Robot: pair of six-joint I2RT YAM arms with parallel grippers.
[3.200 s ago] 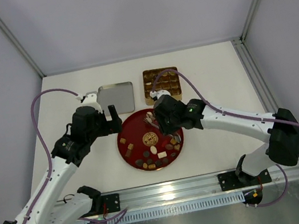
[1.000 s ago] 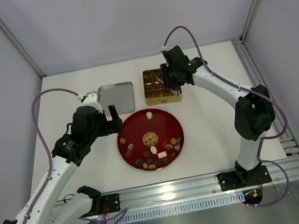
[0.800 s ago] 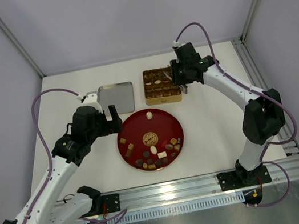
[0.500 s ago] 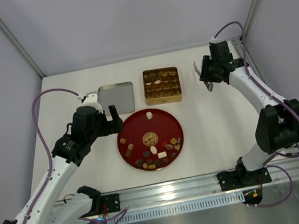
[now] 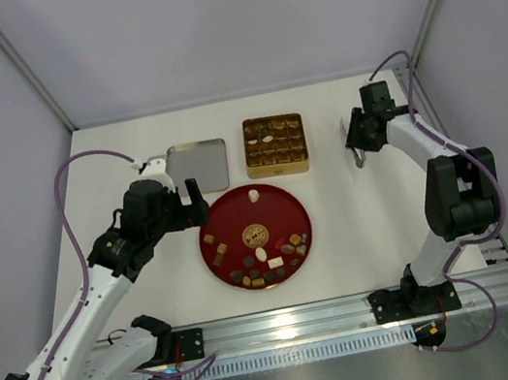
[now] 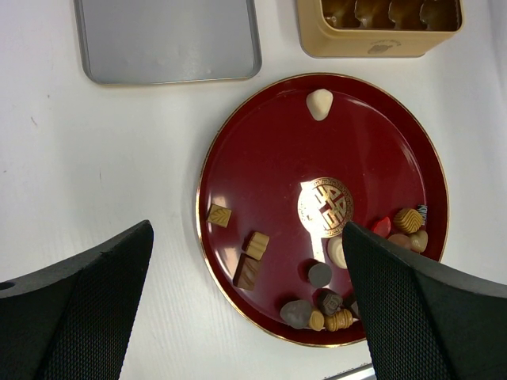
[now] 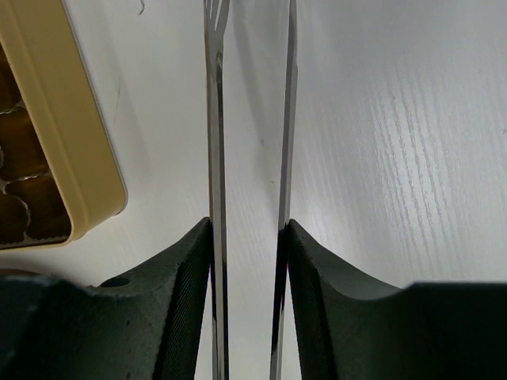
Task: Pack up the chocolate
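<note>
you have open table [image 5: 366,210] right of the tin [image 5: 275,144], where your right gripper [image 7: 247,237] hangs, pinching thin tongs [image 7: 215,119]. the tin's raised wall stands just left of their blades. between the tin and the flat lid [image 5: 199,165] runs a narrow bare strip. the red plate [image 5: 272,208] lies just on the near side of both, with only a slim gap. its far half is bare but for one cream piece [image 5: 253,194]; chocolates [image 5: 267,264] crowd the near half. your left gripper [image 6: 247,229], spread wide, sits at the plate's left edge, the lid just beyond it.
</note>
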